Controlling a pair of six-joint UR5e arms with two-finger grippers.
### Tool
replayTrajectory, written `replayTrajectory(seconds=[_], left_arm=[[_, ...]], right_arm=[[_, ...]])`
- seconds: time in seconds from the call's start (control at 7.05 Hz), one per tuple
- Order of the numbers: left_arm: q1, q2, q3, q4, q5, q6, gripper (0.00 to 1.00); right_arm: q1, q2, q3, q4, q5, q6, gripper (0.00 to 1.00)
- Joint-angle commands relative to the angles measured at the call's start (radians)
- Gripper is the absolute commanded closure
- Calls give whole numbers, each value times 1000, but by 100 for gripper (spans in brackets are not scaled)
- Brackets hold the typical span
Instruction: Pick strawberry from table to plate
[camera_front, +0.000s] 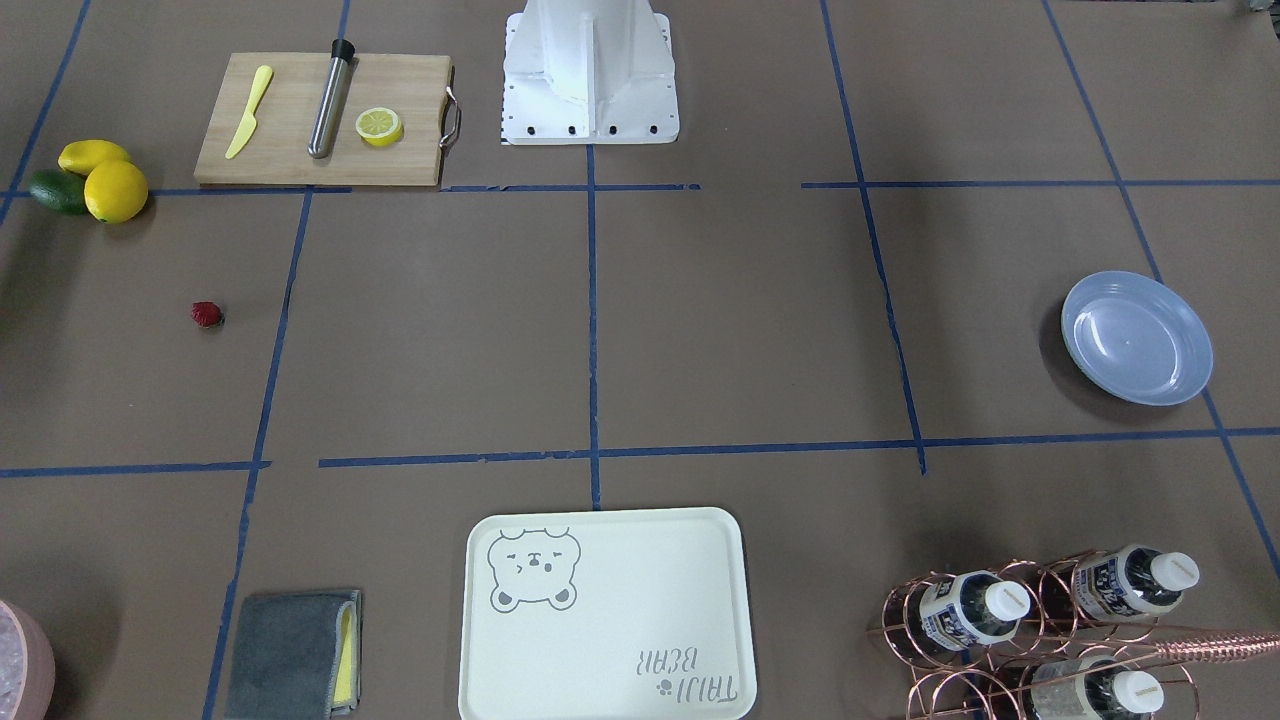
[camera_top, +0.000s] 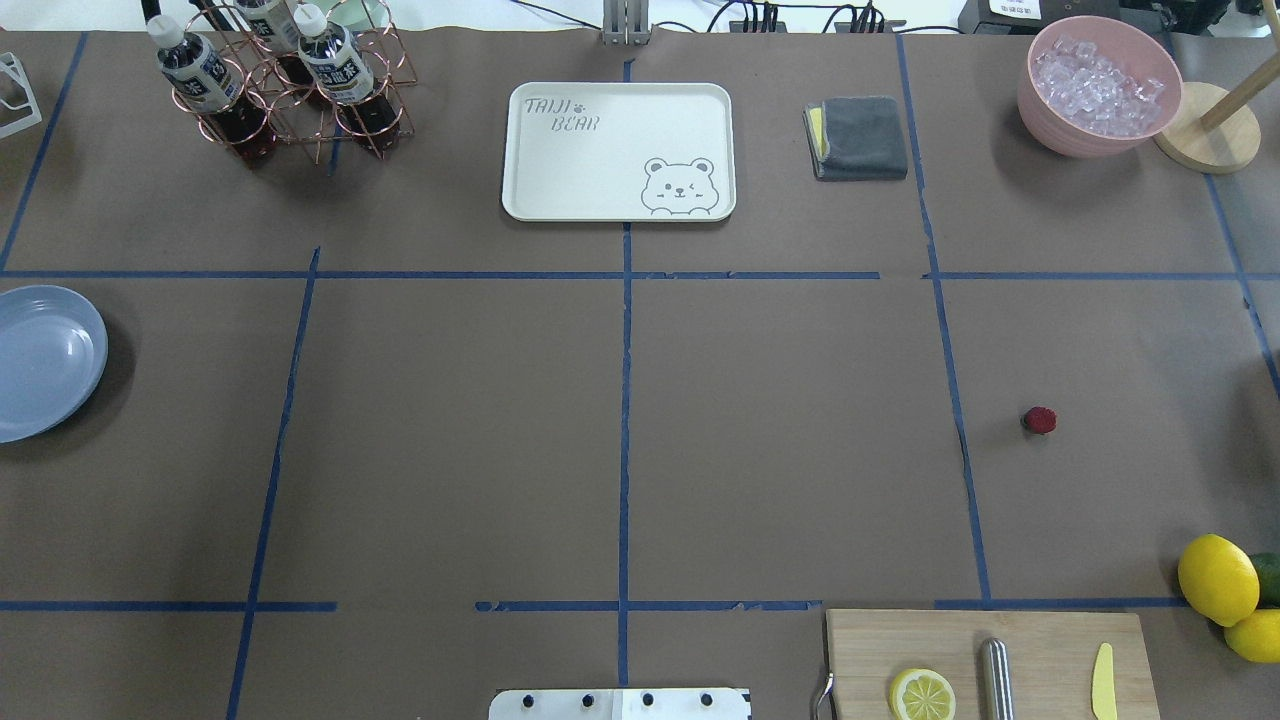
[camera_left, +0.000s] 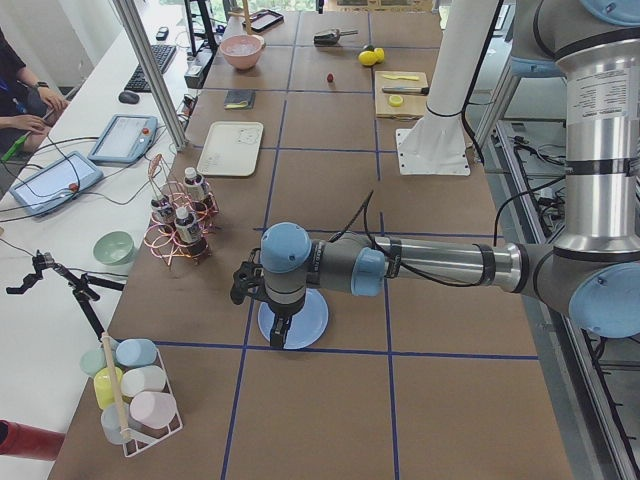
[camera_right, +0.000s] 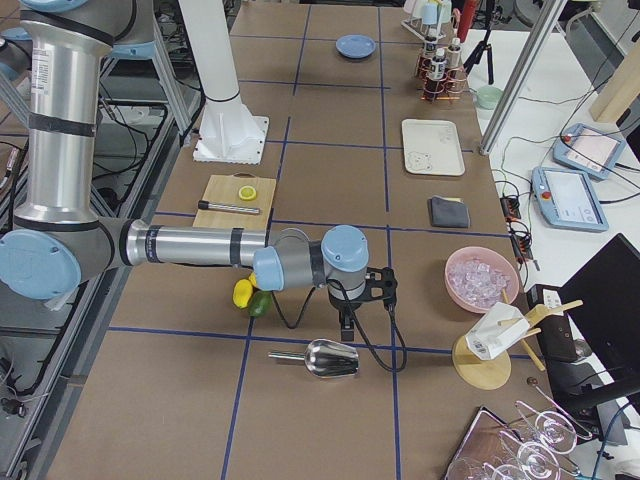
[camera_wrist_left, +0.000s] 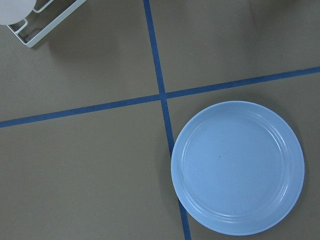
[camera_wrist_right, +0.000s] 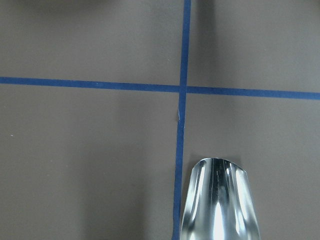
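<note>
The strawberry (camera_front: 207, 315) (camera_top: 1039, 420), small and dark red, lies alone on the brown table (camera_front: 740, 320) on the robot's right side. The light-blue plate (camera_front: 1137, 338) (camera_top: 40, 360) (camera_wrist_left: 237, 167) sits bare at the far opposite side. My left gripper (camera_left: 278, 335) hangs over the plate (camera_left: 310, 322), pointing down. Not far from the strawberry, my right gripper (camera_right: 345, 325) hovers near a metal scoop (camera_right: 330, 357) at the table's right end. Both grippers appear only in the side views, so I cannot tell whether they are open or shut. Neither wrist view shows any fingers.
A wooden cutting board (camera_front: 325, 120) holds a lemon half (camera_front: 380, 126), a yellow knife and a metal tube. Lemons (camera_top: 1217, 578) lie by it. A cream bear tray (camera_top: 618, 150), a bottle rack (camera_top: 285, 85), a grey cloth (camera_top: 858, 137) and a pink ice bowl (camera_top: 1098, 85) line the far edge.
</note>
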Motion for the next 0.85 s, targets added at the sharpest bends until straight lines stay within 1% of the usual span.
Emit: replayTrajectory(seconds=[0.0, 0.14, 0.28, 0.43, 0.57, 0.71], left_arm=[[21, -2, -1, -58, -1, 1, 0], [21, -7, 5, -136, 2, 0, 0], [22, -14, 43, -274, 10, -9, 0], [21, -39, 94, -457, 10, -13, 0], [21, -45, 126, -585, 6, -13, 0], [22, -80, 168, -615, 2, -58, 0]], right_arm=[[0, -11, 21, 208, 2, 11, 0], [0, 2, 13, 240, 1, 40, 0], [0, 2, 6, 239, 14, 159, 0], [0, -10, 12, 251, 19, 194, 0], [0, -15, 12, 265, 16, 176, 0], [0, -31, 4, 311, 11, 151, 0]])
